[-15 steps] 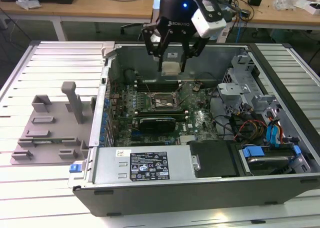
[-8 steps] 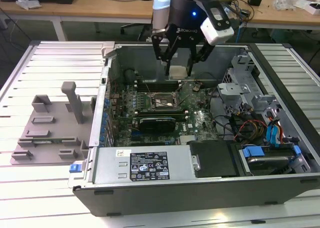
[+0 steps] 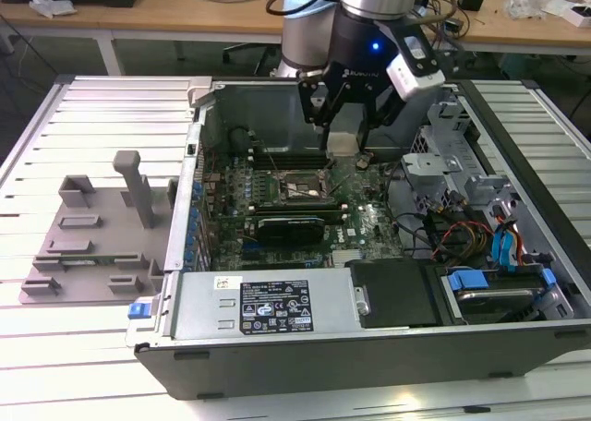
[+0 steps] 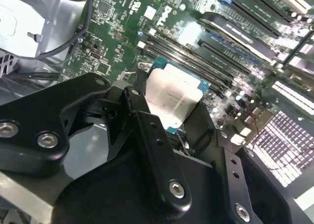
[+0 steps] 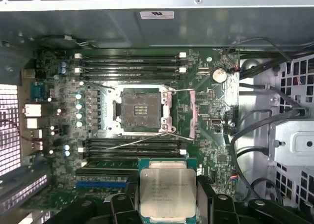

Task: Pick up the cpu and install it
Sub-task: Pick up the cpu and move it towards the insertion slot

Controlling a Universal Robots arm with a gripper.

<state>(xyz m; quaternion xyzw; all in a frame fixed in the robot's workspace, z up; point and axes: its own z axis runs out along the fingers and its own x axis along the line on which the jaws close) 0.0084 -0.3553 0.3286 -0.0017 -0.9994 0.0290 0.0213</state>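
The cpu (image 5: 167, 192), a flat square chip with a silver top plate and a green rim, is clamped between my gripper's (image 5: 167, 207) black fingers (image 5: 205, 197); the gripper is shut on it. In the second wrist view the cpu (image 4: 174, 98) hangs flat above the green motherboard (image 4: 113, 17) with a finger (image 4: 144, 116) on each side. In the exterior view the gripper (image 3: 343, 137) holds the cpu (image 3: 342, 145) inside the open computer case, a little above the board. It is toward the case's back wall and to the exterior view's right of the open socket (image 3: 298, 189). The socket (image 5: 142, 111) is uncovered, its frame lifted.
Memory slots (image 5: 130, 62) flank the socket on both sides. A black card (image 3: 291, 225) lies across the board. Drive bays and cables (image 3: 480, 236) fill the case on the exterior view's right. A grey plastic fixture (image 3: 92, 241) with upright posts sits outside the case on the left.
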